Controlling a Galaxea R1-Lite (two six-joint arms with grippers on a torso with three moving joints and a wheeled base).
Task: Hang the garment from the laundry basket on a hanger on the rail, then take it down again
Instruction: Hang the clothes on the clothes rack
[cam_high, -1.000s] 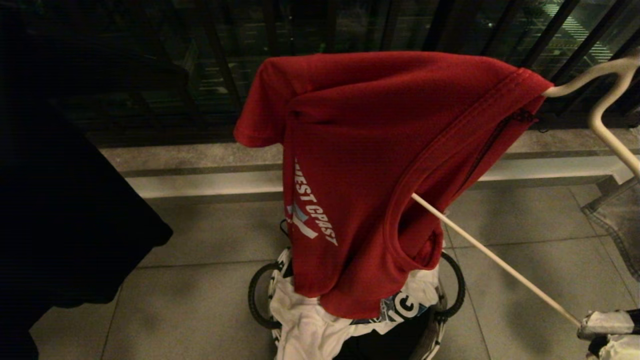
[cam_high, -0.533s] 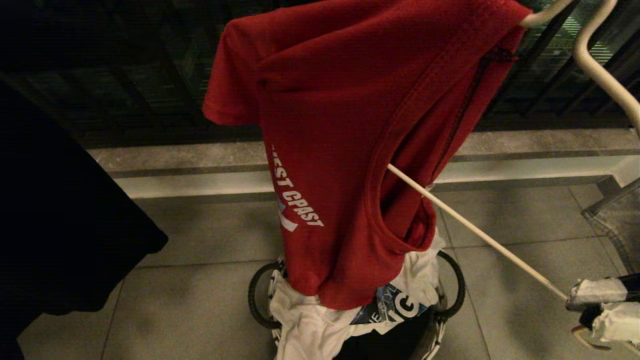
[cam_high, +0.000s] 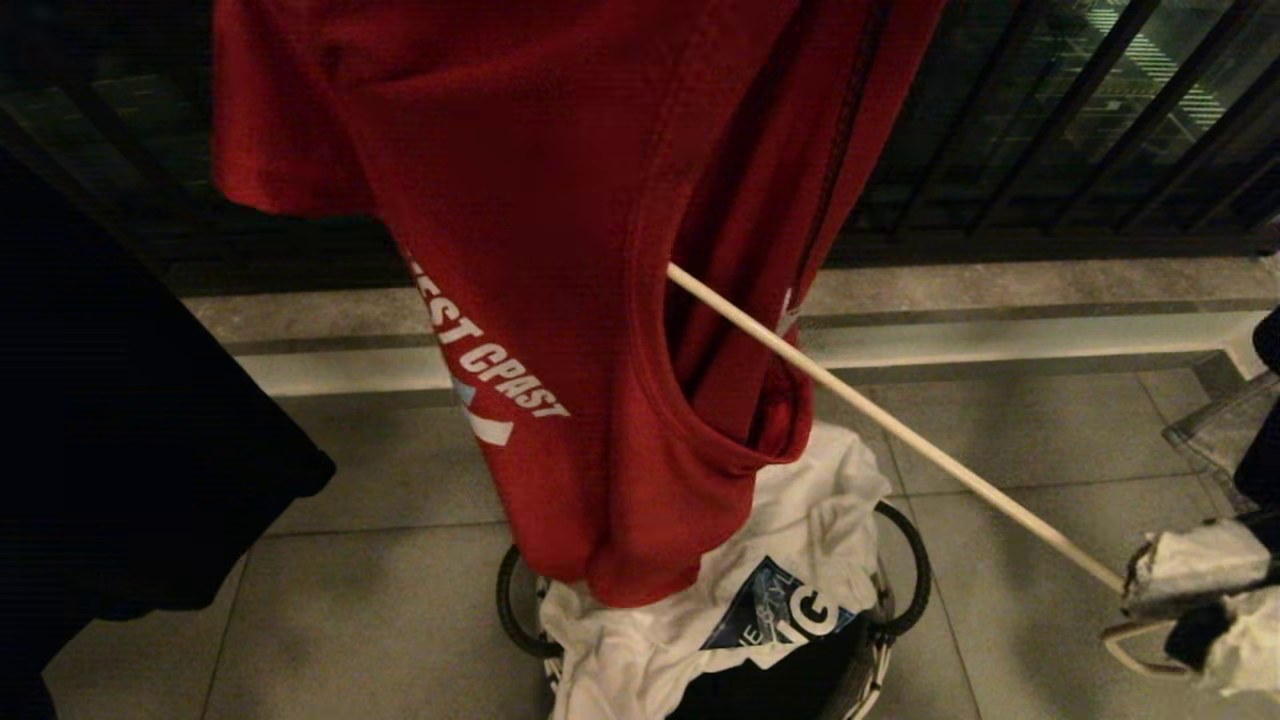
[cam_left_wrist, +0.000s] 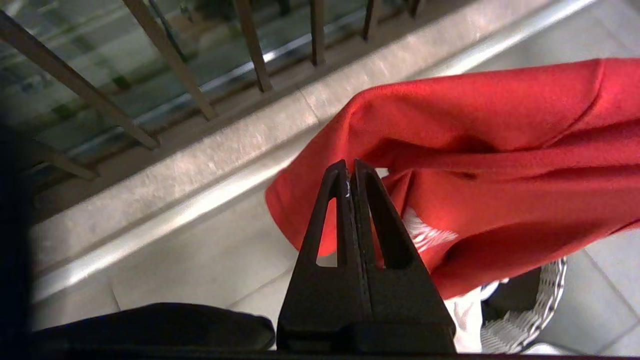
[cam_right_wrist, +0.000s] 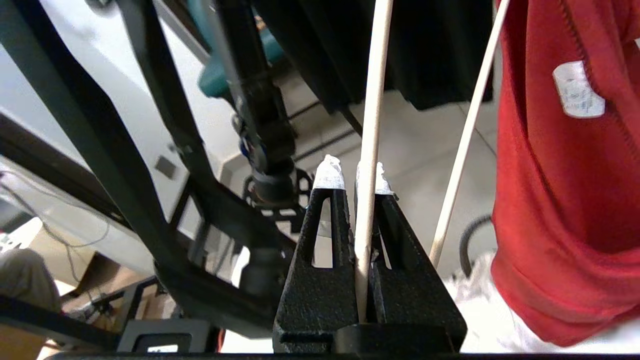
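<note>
Head and wrist-side: hand (cam_right_wrist: 354, 175) pinching hanger (cam_right_wrist: 371, 125)

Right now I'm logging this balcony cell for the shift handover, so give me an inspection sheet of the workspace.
Surface: grey tiled floor, with a pale kerb along the railing.
Job's things: red T-shirt draped on the cream wire hanger, its hem hanging just above the laundry basket.
Clutter: white T-shirt spilling over the basket rim; dark garment at the left edge of the head view.
Grippers: right gripper shut on the hanger's wire; left gripper shut, empty, close to the red sleeve.
Cables: thin wires in the right wrist view, near a black frame.
Surroundings: dark balcony railing beyond the kerb.
</note>
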